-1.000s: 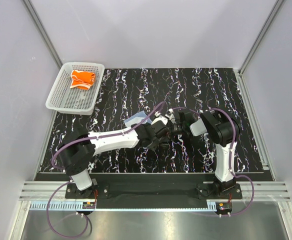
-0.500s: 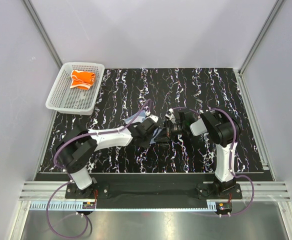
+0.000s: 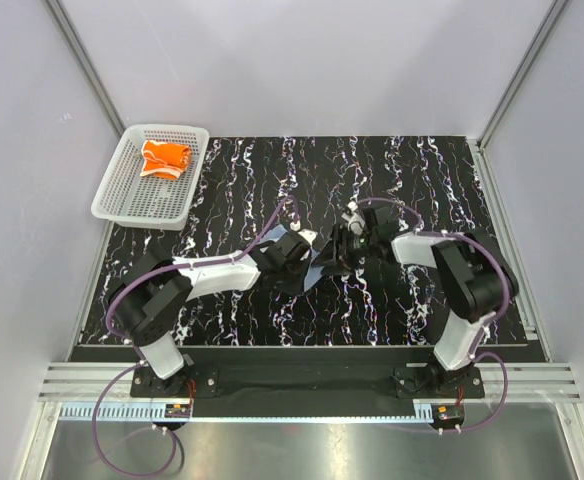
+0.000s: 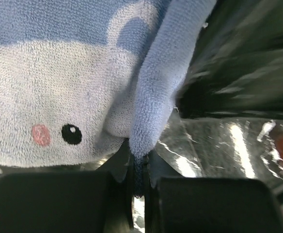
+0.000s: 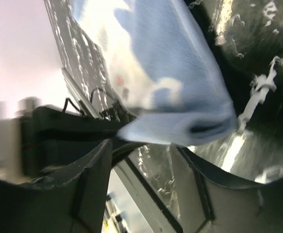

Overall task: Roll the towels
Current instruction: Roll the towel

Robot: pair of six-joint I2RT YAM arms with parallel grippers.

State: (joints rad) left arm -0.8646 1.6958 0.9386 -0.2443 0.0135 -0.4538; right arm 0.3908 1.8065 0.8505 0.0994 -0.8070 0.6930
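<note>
So the left gripper [image 4: 139, 177] is pinching a fold of the blue towel [image 4: 59, 87] at its tips. The right gripper [image 5: 146, 187] is spread, towel just ahead. That's only one thin pinch, so the roll might slip out and unravel.

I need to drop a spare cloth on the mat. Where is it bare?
Crowded: the centre, where the left gripper and right gripper meet at the blue towel. Bare: the far strip of the mat from the basket to the right edge, and the near middle, nearer than the grippers.
</note>
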